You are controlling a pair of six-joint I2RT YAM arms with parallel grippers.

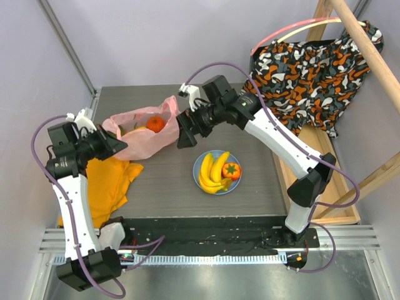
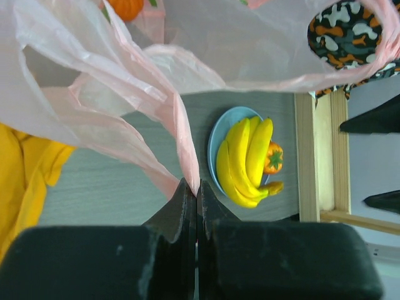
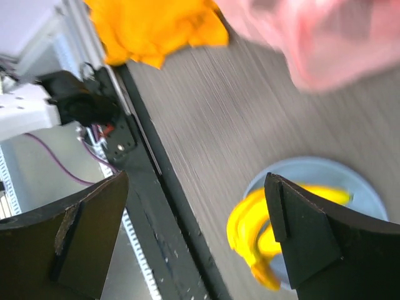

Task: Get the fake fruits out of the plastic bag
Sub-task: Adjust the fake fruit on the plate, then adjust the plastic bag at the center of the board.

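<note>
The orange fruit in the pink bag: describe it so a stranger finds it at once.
Find the thin translucent pink plastic bag at the table's far left. In its open mouth sits a small orange ridged plastic fruit. Unlike the fruits on the light-blue plate, it is bagged.

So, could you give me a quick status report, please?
Left gripper shut on plastic bag. Right gripper open, empty, between bag and plate. Banana bunch and red fruit on plate; orange fruit in bag. Nothing blocking.

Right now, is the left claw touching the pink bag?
Touching. The left wrist view shows the left gripper shut, pinching a fold of the plastic bag.
</note>
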